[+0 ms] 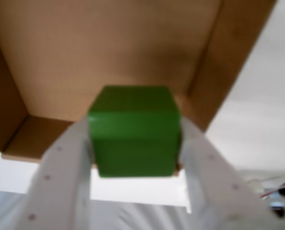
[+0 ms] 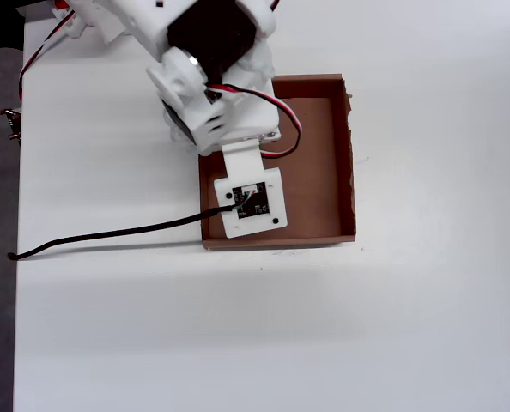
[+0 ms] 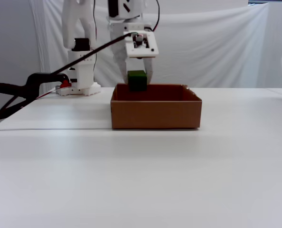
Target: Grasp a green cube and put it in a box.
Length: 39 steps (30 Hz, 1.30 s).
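Note:
The green cube (image 1: 134, 130) is clamped between my gripper's (image 1: 135, 153) two white fingers (image 1: 61, 177) in the wrist view. Behind it lies the brown cardboard box (image 1: 104, 52), its floor empty. In the fixed view the cube (image 3: 137, 80) hangs at the level of the box's rim (image 3: 155, 111), over its left part, under my gripper (image 3: 137, 80). In the overhead view my arm (image 2: 251, 202) covers the left part of the box (image 2: 319, 154), and the cube is hidden beneath it.
A black cable (image 2: 109, 236) runs from the wrist camera leftwards over the white table. The arm's base (image 3: 79, 88) stands behind the box on the left. A black clamp (image 3: 17, 90) sits at the table's left edge.

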Tool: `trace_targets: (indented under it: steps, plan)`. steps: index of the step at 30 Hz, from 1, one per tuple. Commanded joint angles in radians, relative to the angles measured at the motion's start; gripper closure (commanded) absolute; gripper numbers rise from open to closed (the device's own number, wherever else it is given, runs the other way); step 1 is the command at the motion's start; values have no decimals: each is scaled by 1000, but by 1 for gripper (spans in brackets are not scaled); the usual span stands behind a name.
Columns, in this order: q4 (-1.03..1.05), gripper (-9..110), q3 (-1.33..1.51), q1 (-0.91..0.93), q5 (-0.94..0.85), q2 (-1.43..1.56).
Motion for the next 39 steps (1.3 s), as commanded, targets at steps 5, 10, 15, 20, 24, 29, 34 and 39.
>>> trace_targets:
  steps: [5, 10, 15, 20, 24, 29, 34, 39]
  plan:
    - [2, 87, -176, -40, 3, -92]
    - [-21, 87, -224, -54, 3, -186]
    - [-28, 87, -276, -63, 3, -302]
    - [-46, 87, -319, -66, 3, -380]
    - [-55, 87, -331, -72, 3, -410]
    - [-41, 84, -337, -75, 3, -407]
    - [-25, 80, -319, -52, -5, -337]
    - [11, 79, -293, 0, -8, -201]
